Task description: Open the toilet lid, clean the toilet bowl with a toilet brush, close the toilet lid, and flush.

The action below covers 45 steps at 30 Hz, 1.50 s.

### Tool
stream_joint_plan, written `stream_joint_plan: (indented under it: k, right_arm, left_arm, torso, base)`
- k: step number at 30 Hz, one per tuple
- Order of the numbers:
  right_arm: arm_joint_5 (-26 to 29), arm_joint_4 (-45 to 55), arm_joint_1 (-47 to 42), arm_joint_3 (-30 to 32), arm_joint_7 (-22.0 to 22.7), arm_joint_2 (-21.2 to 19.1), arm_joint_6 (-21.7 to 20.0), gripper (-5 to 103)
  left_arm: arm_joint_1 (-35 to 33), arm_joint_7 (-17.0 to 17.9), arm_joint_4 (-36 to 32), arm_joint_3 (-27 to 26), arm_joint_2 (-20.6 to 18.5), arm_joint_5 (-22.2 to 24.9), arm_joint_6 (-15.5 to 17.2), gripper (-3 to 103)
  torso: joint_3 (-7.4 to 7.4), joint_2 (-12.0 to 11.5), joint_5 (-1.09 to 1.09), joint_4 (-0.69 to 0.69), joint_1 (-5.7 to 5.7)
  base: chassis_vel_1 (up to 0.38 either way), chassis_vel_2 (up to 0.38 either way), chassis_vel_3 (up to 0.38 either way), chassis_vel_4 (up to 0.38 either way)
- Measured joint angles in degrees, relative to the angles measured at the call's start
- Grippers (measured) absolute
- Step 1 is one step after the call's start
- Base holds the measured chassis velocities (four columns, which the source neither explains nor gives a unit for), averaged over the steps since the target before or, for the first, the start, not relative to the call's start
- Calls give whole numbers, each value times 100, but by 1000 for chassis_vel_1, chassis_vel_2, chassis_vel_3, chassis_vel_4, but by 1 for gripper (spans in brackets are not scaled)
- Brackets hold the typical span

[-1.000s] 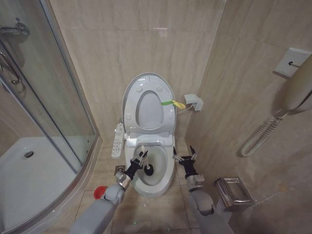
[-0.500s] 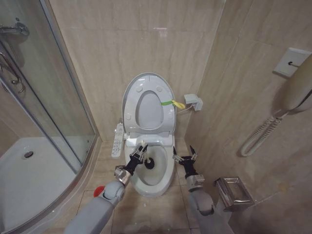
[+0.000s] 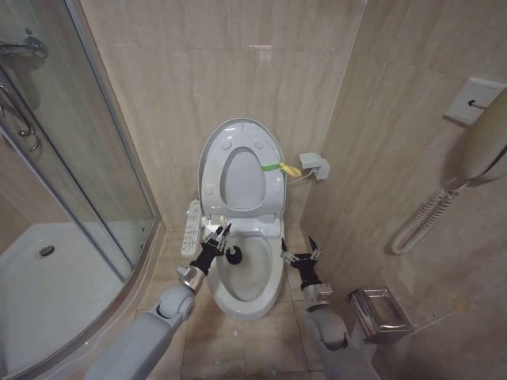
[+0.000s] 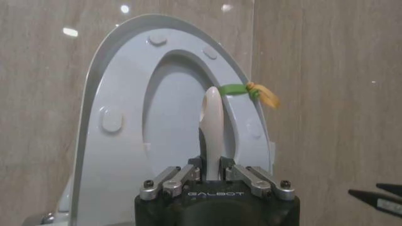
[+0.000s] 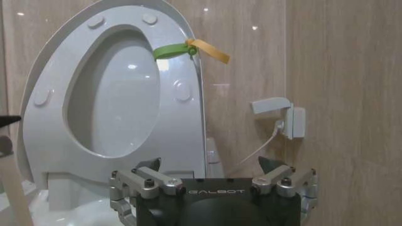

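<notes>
Head view is showing the left gripper (image 3: 215, 235) reaching over the left rear rim of the toilet bowl (image 3: 247, 305), its jaws closed tight on the thin white handle of the toilet brush (image 3: 232, 252). The black bristle head is hanging just below and to the right of those jaws, inside the bowl near its back wall, which looks like the scrubbing step under way; holding the handle high is keeping the jaws themselves out of the bowl. In the left wrist view the white handle (image 4: 213, 132) is rising straight up from between the 2 clamped jaws, so the brush is sitting square in the grip rather than skewed.

Beyond those jaws the toilet lid (image 3: 207, 170) is standing fully upright against the wall, with the seat ring (image 3: 269, 198) raised against it, leaving the bowl open for the brush. Its green-yellow strap (image 3: 281, 168) is sticking out at the edge nearer the right gripper, probably there as a pull tab for raising and lowering the lid.

To the right, the right gripper (image 3: 300, 255) is hovering just beside the bowl's right rim, jaws spread wide and holding nothing. It appears to be waiting clear of the brush, well placed below the strap for closing the lid afterwards.
</notes>
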<state>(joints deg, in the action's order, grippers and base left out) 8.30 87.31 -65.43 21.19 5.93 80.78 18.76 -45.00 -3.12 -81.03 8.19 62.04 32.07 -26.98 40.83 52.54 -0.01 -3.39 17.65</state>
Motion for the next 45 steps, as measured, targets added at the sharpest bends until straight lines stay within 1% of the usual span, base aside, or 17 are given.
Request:
stream_joint_plan:
  k: [5, 6, 9, 10, 14, 17, 19, 22, 23, 26, 30, 32, 35, 36, 40, 41, 45]
  right_arm:
    - [0, 0, 0, 0, 0, 0, 0, 100]
    - [0, 0, 0, 0, 0, 0, 0, 100]
    - [0, 0, 0, 0, 0, 0, 0, 100]
    - [0, 0, 0, 0, 0, 0, 0, 100]
    - [0, 0, 0, 0, 0, 0, 0, 100]
    - [0, 0, 0, 0, 0, 0, 0, 100]
    - [0, 0, 0, 0, 0, 0, 0, 100]
    - [0, 0, 0, 0, 0, 0, 0, 100]
    - [0, 0, 0, 0, 0, 0, 0, 100]
    - [0, 0, 0, 0, 0, 0, 0, 100]
    - [0, 0, 0, 0, 0, 0, 0, 100]
    - [0, 0, 0, 0, 0, 0, 0, 100]
    - [0, 0, 0, 0, 0, 0, 0, 100]
    - [0, 0, 0, 0, 0, 0, 0, 100]
    - [0, 0, 0, 1, 1, 0, 0, 100]
    - [0, 0, 0, 1, 1, 0, 0, 100]
    - [0, 0, 0, 0, 0, 0, 0, 100]
  left_arm:
    - [-200, 150, -453, -6, -131, 6, 171, 18]
    - [-200, 150, -453, -6, -131, 6, 171, 18]
    - [-428, 291, -840, -88, -260, -53, 320, 18]
    - [-428, 291, -840, -88, -260, -53, 320, 18]
    - [-632, 416, -1125, -241, -420, -135, 446, 18]
    - [-933, 507, -1419, -463, -571, -198, 561, 18]
    - [-1034, 537, -1522, -547, -595, -209, 603, 18]
    - [-1434, 649, -1843, -783, -629, -332, 722, 18]
    - [-1434, 649, -1843, -783, -629, -332, 722, 18]
    - [-1853, 693, -2119, -1046, -710, -463, 763, 18]
    - [-2200, 765, -2416, -1312, -781, -561, 785, 18]
    - [-2280, 782, -2476, -1359, -787, -584, 793, 18]
    - [-2700, 835, -2759, -1633, -800, -733, 797, 18]
    - [-2700, 835, -2759, -1633, -800, -733, 797, 18]
    - [-3281, 863, -3121, -2114, -758, -897, 786, 18]
    - [-3281, 863, -3121, -2114, -758, -897, 786, 18]
    - [-3802, 849, -3392, -2586, -733, -994, 756, 18]
  torso:
    - [0, 0, 0, 0, 0]
    - [0, 0, 0, 0, 0]
    - [0, 0, 0, 0, -1]
    - [0, 0, 0, 0, -1]
    - [0, 0, 0, -1, -1]
    - [0, 0, 0, 0, -1]
    - [0, 0, 0, 1, -1]
    - [0, 0, -1, 0, -1]
    - [0, 0, -1, 0, -1]
    - [0, 0, 0, 0, -1]
    - [0, 0, 1, 0, -1]
    - [0, 0, 0, 0, -1]
    - [0, 0, 0, 0, 0]
    - [0, 0, 0, 0, 0]
    - [0, 1, 0, 0, 0]
    - [0, 1, 0, 0, 0]
    - [0, 0, 0, 0, 0]
  base:
    - [0, 0, 0, 0]
    - [0, 0, 0, 0]
    - [0, 0, 0, 0]
    - [0, 0, 0, 0]
    - [0, 0, 0, 0]
    - [0, 0, 0, 0]
    - [0, 0, 0, 0]
    - [0, 0, 0, 0]
    - [0, 0, 0, 0]
    - [0, 0, 0, 0]
    - [0, 0, 0, 0]
    - [0, 0, 0, 0]
    - [0, 0, 0, 0]
    - [0, 0, 0, 0]
    - [0, 0, 0, 0]
    - [0, 0, 0, 0]
    - [0, 0, 0, 0]
